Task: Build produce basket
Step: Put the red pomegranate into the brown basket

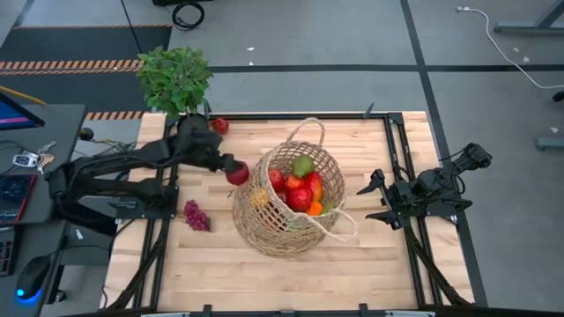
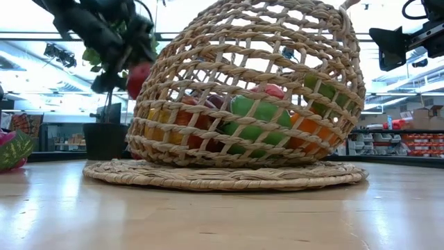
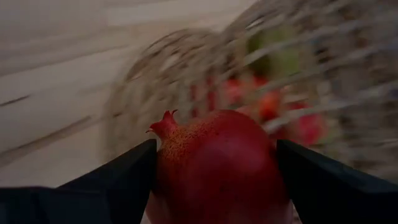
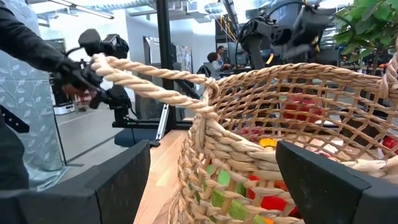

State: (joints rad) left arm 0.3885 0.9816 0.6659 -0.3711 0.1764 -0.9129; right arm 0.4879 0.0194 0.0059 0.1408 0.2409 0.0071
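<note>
L gripper (image 1: 234,171) clamped on a round dark-red pomegranate (image 3: 217,165) w/ speckled skin and small crown tip, held just beside the basket (image 1: 264,216) rim on its left side, above the table. Basket is tan open-weave wicker, rope loop handles, sits mid wood-plank table (image 1: 352,255); red, orange, green produce (image 1: 298,187) piled inside. Knobbly purple grape bunch (image 1: 195,215) lies on table left of basket. R gripper (image 1: 377,198) fingers spread, nothing held, right of basket.

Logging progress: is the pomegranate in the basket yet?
Not yet. The left gripper holds the pomegranate just outside the basket rim.
</note>
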